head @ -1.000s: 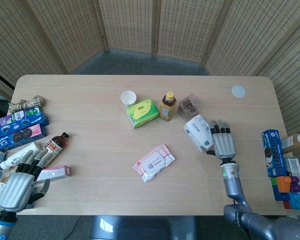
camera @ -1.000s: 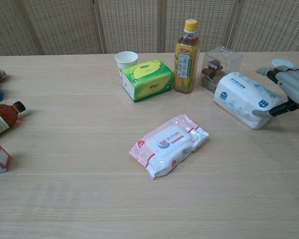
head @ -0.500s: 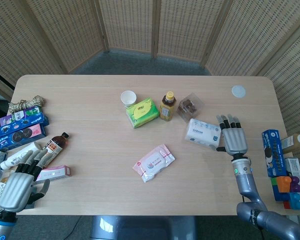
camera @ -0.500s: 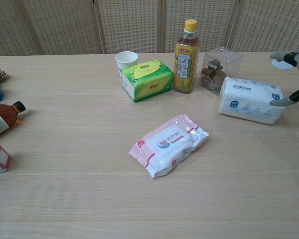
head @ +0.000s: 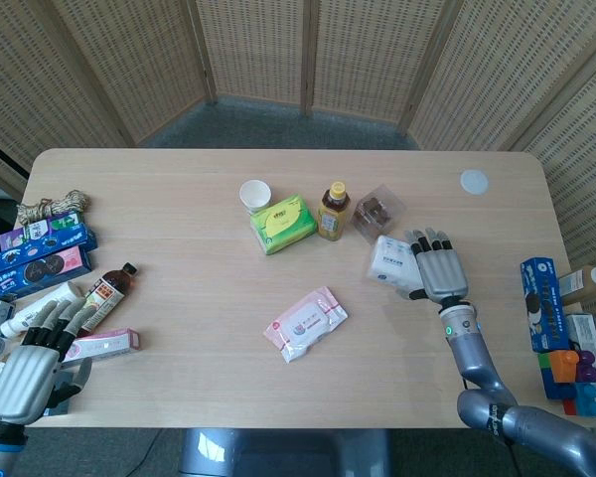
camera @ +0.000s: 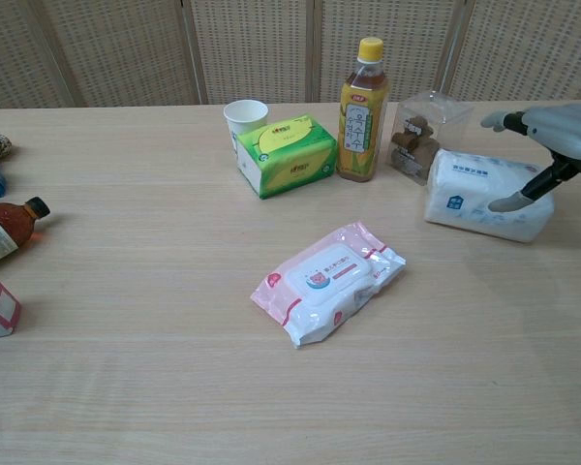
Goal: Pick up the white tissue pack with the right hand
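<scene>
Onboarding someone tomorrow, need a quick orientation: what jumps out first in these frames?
The right hand hangs over the white tissue pack at the table's right side, fingers spread above it, thumb against its near face, pack flat on the wood. Mid-table lies a pink wet-wipes pack, alone. Behind it stand a paper cup, a green tissue box, a yellow tea bottle and a clear snack box.

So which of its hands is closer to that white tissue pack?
The right hand is right over the white tissue pack, on its right end. The left hand sits far off at the table's opposite near corner.
</scene>
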